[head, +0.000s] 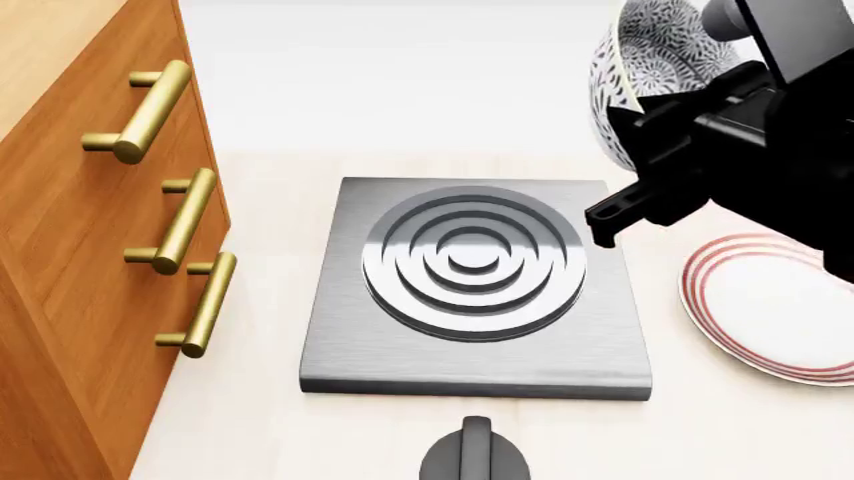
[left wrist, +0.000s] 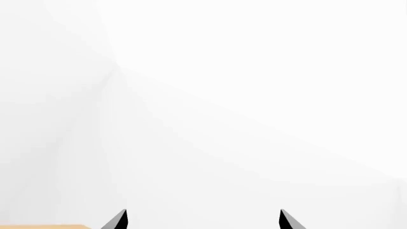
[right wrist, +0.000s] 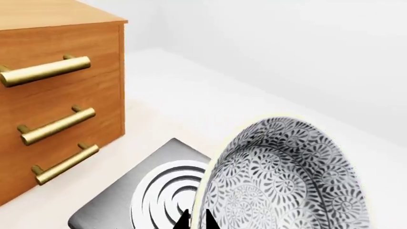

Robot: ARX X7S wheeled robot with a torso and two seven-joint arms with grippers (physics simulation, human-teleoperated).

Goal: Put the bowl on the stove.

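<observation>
Cream counter [head: 400, 440]: one stove [head: 477, 290], one bowl [head: 650, 60] (aloft), one plate [head: 781, 305].

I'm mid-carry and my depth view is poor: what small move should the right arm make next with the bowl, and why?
Probably shift the right gripper left toward the burner rings, then lower. Its fingers pinch the rim of the bowl, which hangs tilted in the air by the right rear corner of the stove, not over its middle.

Wooden drawer cabinet [head: 80, 230], red-ringed plate [head: 774, 310], black knob [head: 474, 455] on the counter [head: 400, 100].
</observation>
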